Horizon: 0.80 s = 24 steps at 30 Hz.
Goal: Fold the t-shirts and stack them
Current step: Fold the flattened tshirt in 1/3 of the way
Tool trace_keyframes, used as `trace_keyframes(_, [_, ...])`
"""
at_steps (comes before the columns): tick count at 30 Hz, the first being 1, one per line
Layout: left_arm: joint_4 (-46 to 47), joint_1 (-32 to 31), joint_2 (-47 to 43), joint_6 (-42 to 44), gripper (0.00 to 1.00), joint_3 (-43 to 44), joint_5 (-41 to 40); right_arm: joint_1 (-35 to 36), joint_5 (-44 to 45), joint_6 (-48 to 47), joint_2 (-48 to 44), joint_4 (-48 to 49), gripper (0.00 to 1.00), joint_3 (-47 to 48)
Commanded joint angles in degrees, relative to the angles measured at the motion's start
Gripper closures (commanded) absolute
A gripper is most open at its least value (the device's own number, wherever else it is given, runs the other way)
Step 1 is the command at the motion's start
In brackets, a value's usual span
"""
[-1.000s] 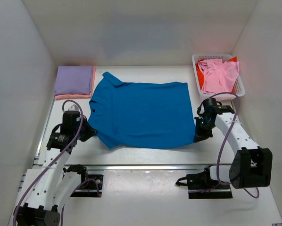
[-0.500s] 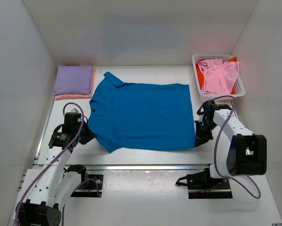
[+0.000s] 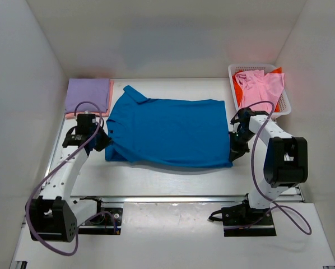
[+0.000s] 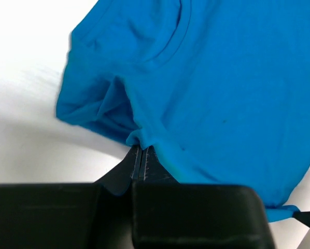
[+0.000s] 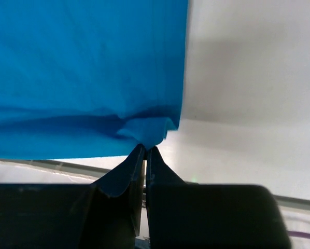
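Note:
A bright blue collared t-shirt point(image 3: 167, 131) lies spread across the table's middle, its near edge lifted. My left gripper point(image 3: 104, 140) is shut on its left sleeve edge; in the left wrist view the gripper point(image 4: 142, 147) pinches the blue cloth point(image 4: 207, 88). My right gripper point(image 3: 233, 150) is shut on the shirt's near right hem corner; in the right wrist view the gripper point(image 5: 145, 147) pinches a small fold of the blue cloth point(image 5: 87, 67). A folded lavender shirt point(image 3: 88, 94) lies on a folded salmon one point(image 3: 110, 95) at the back left.
A white mesh basket point(image 3: 285, 103) at the back right holds a pink shirt point(image 3: 259, 89) over an orange-red one point(image 3: 277, 71). White walls stand on the left, back and right. A metal rail point(image 3: 173, 199) runs along the table's near edge.
Both grippers have moved away from the near edge toward the back, carrying the shirt's near edge with them. The blue shirt now looks shorter front to back.

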Motion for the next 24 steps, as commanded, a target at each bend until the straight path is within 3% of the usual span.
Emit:
trace_keyframes(1, [4.9,0.1,2.4,1.0,1.0,1.4,-0.7,0.5,-0.4,-0.4,2.1,0.9,1.0,3.1])
trace_keyframes(22, [12.9,1.1,22.0,5.2,0.99,10.2,-1.4,0.0,2.2,-0.4,15.2,1.4,1.0,18.0])
trace_keyframes(24, [12.7,1.1,25.0,5.8,0.83,11.6,-1.2,0.0,3.9,0.6,15.3,2.8,0.92,19.0])
